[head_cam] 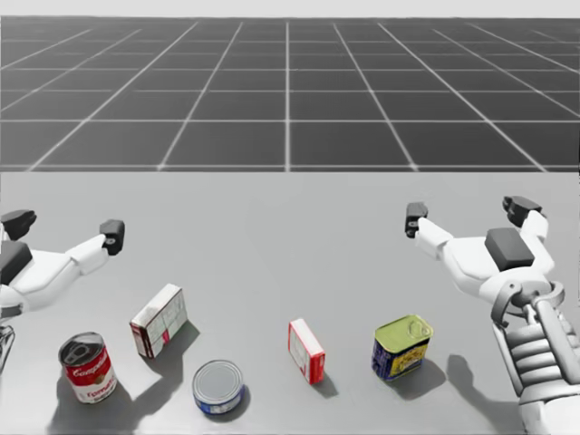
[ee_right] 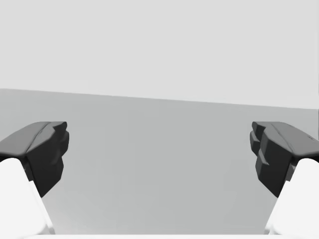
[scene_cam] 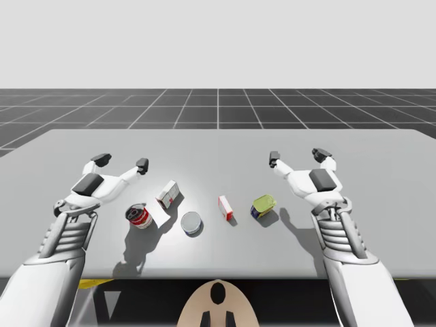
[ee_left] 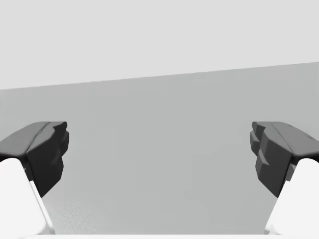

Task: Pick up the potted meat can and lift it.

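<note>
Currently my right gripper (head_cam: 468, 214), wide open and empty, hovers near the squarish blue can (head_cam: 402, 345); it should first move left and back toward me to reach the can.

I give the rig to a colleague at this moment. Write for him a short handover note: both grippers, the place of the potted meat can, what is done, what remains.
Left gripper: open, empty, over the table, far from the can.
Right gripper: open, empty, the nearer one to the can.
Potted meat can: on the table, between the small red and white box and my right arm, untouched.
Done: nothing yet.
Left: bring the right gripper to the can, shut on it, lift.
</note>
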Motion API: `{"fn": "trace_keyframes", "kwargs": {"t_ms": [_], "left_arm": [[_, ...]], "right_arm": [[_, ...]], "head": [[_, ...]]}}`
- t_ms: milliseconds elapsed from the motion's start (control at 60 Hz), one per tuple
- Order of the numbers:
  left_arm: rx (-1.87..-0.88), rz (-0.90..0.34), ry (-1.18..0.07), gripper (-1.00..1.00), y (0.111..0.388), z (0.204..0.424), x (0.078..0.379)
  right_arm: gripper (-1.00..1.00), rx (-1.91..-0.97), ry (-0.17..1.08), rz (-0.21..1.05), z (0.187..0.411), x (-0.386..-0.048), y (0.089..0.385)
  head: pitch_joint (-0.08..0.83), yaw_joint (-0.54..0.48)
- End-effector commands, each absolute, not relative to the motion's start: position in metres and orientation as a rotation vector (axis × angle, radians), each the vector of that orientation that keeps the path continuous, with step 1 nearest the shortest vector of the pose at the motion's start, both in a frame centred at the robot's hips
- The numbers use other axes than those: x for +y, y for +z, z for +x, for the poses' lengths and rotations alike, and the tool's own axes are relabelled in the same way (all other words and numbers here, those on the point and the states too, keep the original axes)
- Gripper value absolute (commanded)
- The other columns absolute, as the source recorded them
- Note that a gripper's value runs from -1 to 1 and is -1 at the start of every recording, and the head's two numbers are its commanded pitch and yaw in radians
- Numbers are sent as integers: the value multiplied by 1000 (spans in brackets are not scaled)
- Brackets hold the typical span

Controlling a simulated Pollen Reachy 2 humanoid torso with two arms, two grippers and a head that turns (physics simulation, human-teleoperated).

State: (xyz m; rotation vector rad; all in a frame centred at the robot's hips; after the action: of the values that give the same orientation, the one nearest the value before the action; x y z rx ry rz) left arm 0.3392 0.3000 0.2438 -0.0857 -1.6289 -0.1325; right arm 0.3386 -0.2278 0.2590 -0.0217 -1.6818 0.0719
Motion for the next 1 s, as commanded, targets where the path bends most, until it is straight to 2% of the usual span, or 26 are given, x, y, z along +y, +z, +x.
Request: {"fn": "trace_keyframes", "kwargs": {"t_ms": [17,417,650,800,867,1000], "left_arm": [[-1636,-69,-142,-1000,244,339,299],[-1651,-68,-141,-1000,247,336,298],[-1656,-68,-138,-1000,249,336,297],[-1657,-64,-131,-1000,249,336,297],[-1658,-63,-129,-1000,249,336,297],[-1656,-60,-127,-1000,248,336,297]], "right_arm": [[-1000,-1679,84,-32,339,-227,257],[-1000,-1685,118,-53,339,-224,254],[-1000,-1681,149,-53,336,-220,254],[-1000,-1614,160,26,319,-218,258],[-1000,-1599,178,56,303,-217,263],[-1000,-1586,293,57,274,-212,261]], "head": [[484,-20],[656,-200],[684,-231],[677,-221],[676,-222],[677,-223]]}}
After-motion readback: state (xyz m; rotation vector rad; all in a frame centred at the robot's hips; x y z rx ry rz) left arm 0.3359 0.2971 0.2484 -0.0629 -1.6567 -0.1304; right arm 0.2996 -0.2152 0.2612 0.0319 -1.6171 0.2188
